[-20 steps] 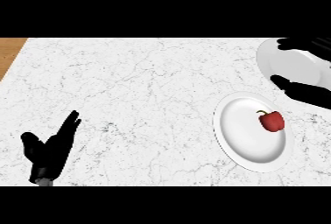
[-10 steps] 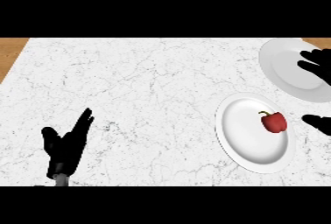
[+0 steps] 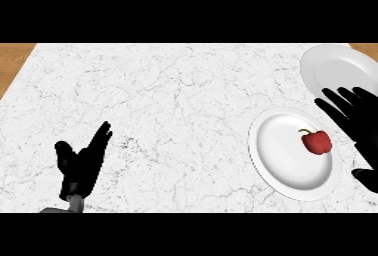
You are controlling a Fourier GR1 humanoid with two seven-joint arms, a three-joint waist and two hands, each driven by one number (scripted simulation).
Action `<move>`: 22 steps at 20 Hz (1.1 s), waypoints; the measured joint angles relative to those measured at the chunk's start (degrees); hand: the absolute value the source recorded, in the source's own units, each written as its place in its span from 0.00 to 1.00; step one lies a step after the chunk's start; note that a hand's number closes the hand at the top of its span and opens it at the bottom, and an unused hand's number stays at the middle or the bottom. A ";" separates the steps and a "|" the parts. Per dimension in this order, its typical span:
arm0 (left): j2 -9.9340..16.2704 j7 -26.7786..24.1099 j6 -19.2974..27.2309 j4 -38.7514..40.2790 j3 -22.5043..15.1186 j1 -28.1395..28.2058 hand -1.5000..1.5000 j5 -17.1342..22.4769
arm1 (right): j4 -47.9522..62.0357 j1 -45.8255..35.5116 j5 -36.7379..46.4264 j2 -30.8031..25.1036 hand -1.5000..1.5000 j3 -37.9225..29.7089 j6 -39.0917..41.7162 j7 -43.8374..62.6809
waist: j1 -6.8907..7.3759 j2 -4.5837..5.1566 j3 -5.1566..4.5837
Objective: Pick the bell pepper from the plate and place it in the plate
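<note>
A red bell pepper (image 3: 317,141) with a green stem lies on the right half of a white plate (image 3: 284,165) at the counter's right. A second white plate (image 3: 332,65) sits at the far right corner, partly cut off by the view's edge. My right hand (image 3: 357,120) hangs just right of the pepper, fingers straight and spread, thumb low near the plate's rim; it does not touch the pepper. My left hand (image 3: 81,162) rests open at the lower left, fingers up.
The white marble counter (image 3: 170,100) stretches between the two hands. A strip of wooden surface (image 3: 13,60) shows past the counter's left edge.
My right hand has come down from over the far plate to beside the pepper's plate, fingers spreading. My left hand has risen slightly and shifted right.
</note>
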 measured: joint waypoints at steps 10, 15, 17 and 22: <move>-1.02 0.40 -1.20 0.02 0.47 -0.26 0.50 -1.55 | 4.75 -1.22 18.16 12.83 0.00 9.52 6.85 11.11 | 0.87 0.16 0.14; -1.91 0.82 -1.16 -0.44 0.92 -0.05 0.50 -2.49 | 10.96 -1.25 21.91 17.98 0.00 9.31 7.64 11.30 | 0.85 0.18 0.14; -2.13 -0.10 -2.07 0.07 1.33 0.18 0.50 -2.52 | 12.76 -0.15 22.70 19.24 0.00 8.75 6.75 10.55 | 0.75 0.15 0.18; -2.76 0.86 -2.79 -0.91 2.19 0.61 0.50 -2.95 | 15.74 1.22 25.31 22.04 0.00 7.21 5.99 7.96 | 0.69 0.14 0.18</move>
